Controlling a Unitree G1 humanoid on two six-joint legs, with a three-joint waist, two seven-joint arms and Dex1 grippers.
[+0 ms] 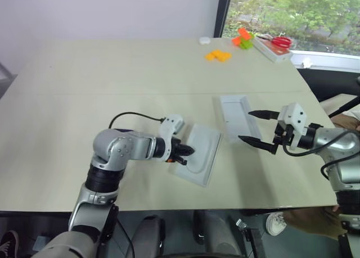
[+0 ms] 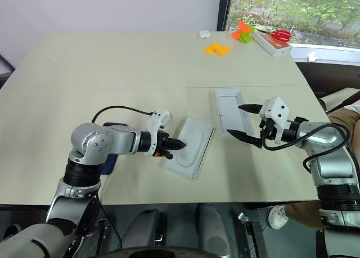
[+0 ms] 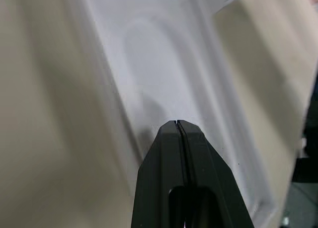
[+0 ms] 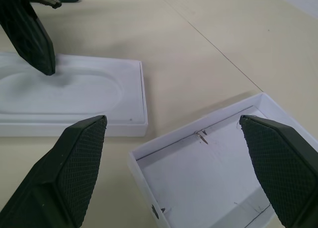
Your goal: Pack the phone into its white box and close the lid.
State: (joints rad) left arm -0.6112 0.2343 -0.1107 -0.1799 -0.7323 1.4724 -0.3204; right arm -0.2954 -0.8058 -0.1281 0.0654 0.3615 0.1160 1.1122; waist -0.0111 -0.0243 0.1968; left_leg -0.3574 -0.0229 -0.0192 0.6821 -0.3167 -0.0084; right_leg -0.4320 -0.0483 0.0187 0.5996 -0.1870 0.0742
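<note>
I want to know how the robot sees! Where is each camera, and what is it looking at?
Left and right eye views: on the head, looking down over the table and both arms.
Left wrist view: along the shut left gripper onto the white insert.
Right wrist view: between the open right gripper fingers at the white box.
Shared: insert, box.

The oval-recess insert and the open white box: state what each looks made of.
Oval-recess insert: probably moulded pulp or thin plastic, matte white, with soft rounded recess edges. Open white box: likely cardboard, matte white, with thin straight walls and visible fold lines and slits in its floor.
</note>
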